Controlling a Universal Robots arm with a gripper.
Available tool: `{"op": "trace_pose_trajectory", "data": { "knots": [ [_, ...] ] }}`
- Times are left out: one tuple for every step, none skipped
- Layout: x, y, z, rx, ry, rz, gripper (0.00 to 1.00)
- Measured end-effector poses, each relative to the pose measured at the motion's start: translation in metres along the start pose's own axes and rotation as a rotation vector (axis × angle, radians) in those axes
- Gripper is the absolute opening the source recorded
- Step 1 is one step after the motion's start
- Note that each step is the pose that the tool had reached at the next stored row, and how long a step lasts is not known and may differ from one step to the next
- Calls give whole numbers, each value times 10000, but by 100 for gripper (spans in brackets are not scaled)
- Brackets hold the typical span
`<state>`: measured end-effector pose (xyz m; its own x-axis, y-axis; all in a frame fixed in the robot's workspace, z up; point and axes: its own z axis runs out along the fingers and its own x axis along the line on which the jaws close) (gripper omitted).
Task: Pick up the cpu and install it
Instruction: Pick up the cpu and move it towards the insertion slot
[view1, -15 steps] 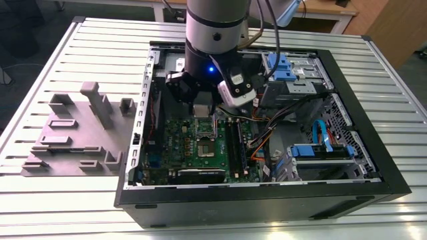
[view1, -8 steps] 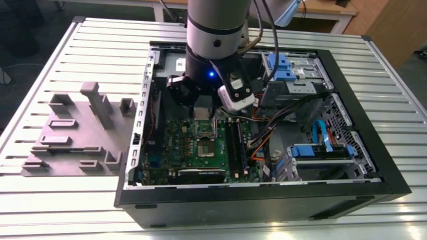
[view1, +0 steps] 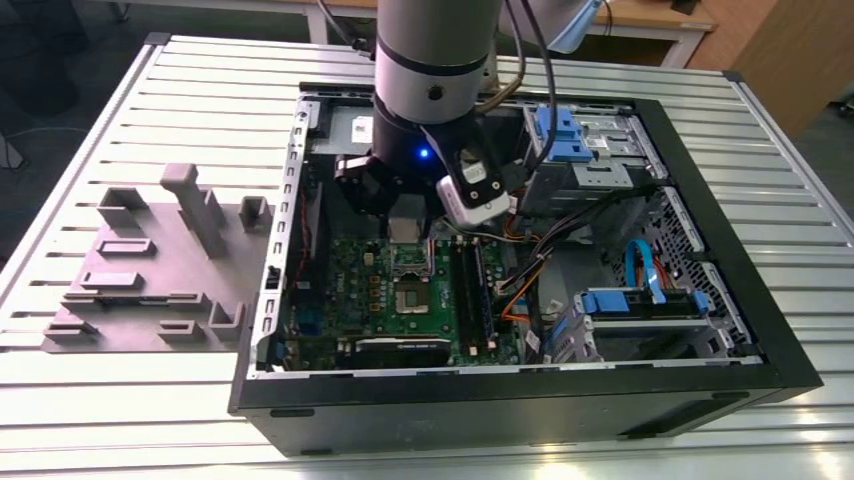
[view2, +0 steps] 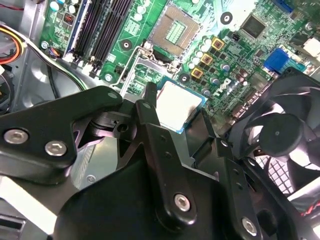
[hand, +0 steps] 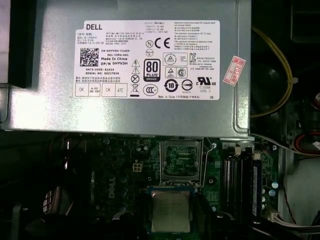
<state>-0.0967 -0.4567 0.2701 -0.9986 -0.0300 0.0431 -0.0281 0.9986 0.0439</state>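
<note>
With the gripper (view2: 176, 119) clamped on the cpu (view2: 180, 102), held just beside the open CPU socket (view2: 175, 31), I judge the chip should stay level, square to the socket, and be set straight down, never slid across its pins.

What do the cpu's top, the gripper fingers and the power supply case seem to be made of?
The cpu: dull silvery-grey top, likely plated metal, on a greenish board rim. The gripper fingers: matte black, with screw heads; metal or hard plastic, I cannot tell. The power supply case: bare grey sheet metal, by its soft sheen.
</note>
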Motion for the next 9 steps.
{"op": "trace_pose_trajectory", "data": {
  "knots": [
    [0, -1, 7, -2, -1, 1, 47],
    [0, -2, 9, 0, 0, 1, 47],
    [0, -3, 12, 1, 1, 0, 47],
    [-1, -4, 15, 1, 1, 0, 47],
    [-1, -6, 18, 0, 0, 0, 47],
    [-2, -12, 20, 0, 0, -2, 47],
    [-1, -18, 23, 0, 0, -1, 47],
    [-1, -21, 27, -2, -1, 0, 47],
    [-1, -23, 29, -2, -1, 1, 47]
  ]
}}
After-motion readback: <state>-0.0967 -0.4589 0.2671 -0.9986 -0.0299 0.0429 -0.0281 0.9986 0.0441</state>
